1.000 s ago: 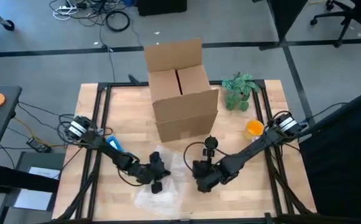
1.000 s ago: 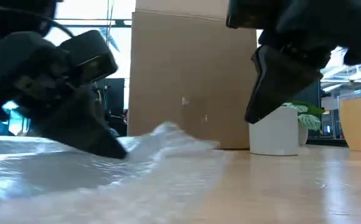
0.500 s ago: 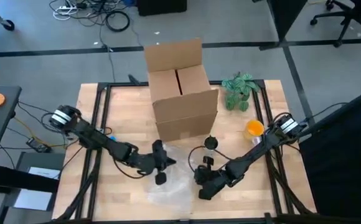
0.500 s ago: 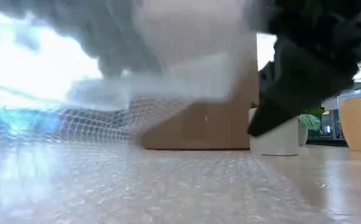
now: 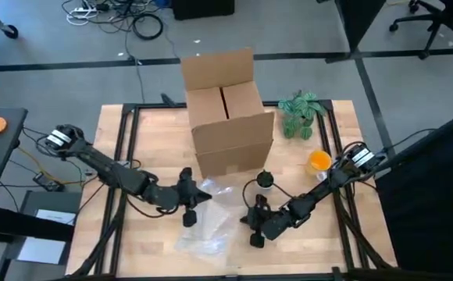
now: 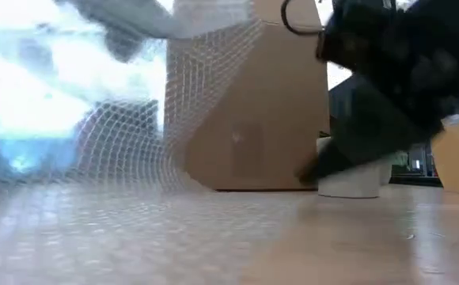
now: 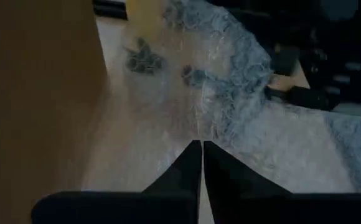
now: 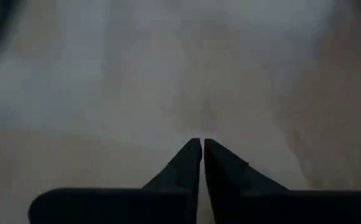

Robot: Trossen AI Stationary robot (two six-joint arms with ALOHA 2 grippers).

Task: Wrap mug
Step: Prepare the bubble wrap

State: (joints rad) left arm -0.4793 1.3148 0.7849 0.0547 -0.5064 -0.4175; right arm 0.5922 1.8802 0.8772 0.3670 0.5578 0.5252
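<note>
I see the left pincer [image 5: 197, 195] clamped on a clear bubble-wrap sheet [image 5: 215, 218], lifting its edge near the desk's [image 5: 113, 234] front-centre, before the brown cardboard box [image 5: 230, 117]. The right pincer [image 5: 250, 226], fingers together, rests at the sheet's right edge. I can make out the mug.

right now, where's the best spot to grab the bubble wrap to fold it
Probably the free edge of the bubble wrap, coming in low from the side. It's a thin, limp sheet lying on the table, so only an edge gives the jaws something to pinch. The left gripper already lifts one edge that way.
</note>
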